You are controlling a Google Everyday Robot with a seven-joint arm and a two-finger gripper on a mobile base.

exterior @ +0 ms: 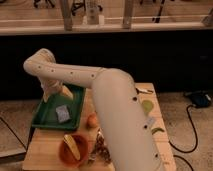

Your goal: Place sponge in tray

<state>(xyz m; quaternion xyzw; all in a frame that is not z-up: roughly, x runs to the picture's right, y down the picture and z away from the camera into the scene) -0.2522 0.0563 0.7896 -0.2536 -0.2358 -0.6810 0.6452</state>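
The blue-grey sponge (pixel 62 113) lies flat inside the dark green tray (pixel 44 119) at the left of the wooden table. My gripper (pixel 57 93) hangs over the tray's far part, just above and behind the sponge and not touching it. Its two pale fingers (pixel 66 92) stand apart with nothing between them. The white arm (pixel 115 115) sweeps from the lower right up to an elbow (pixel 40 62) at the left and hides much of the table's middle.
An orange fruit (pixel 92 120) sits just right of the tray. A red-orange bowl (pixel 74 149) holding a yellowish item stands at the front. Green items (pixel 147 106) lie on the table's right side. A dark wall runs behind the table.
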